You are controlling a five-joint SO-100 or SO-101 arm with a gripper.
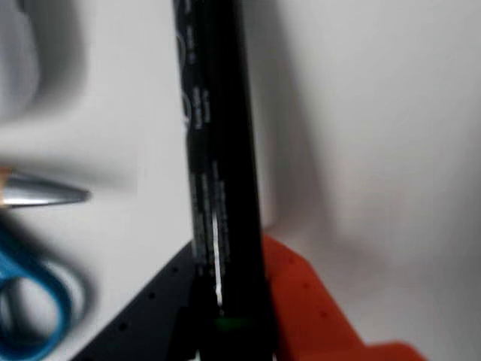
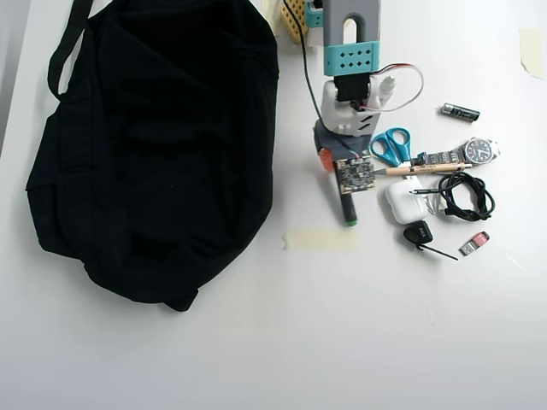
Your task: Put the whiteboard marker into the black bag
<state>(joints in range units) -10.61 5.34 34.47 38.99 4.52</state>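
We see the end effector [image 1: 229, 301] clamped on the whiteboard marker [image 1: 218, 165] w/ black + orange fingers (wrist view's blurry), black bag [image 2: 154, 145] well left on table [image 2: 342, 342].

The overhead view looks straight down on the tabletop [image 2: 256, 342]; the wrist view sits close above the marker [image 1: 222, 188] [image 2: 348, 207], which both show.

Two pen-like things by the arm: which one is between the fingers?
The marker, the thick black barrel with the green end, sits between the black and orange fingers. The thin tan pen lies apart, beside the scissors.
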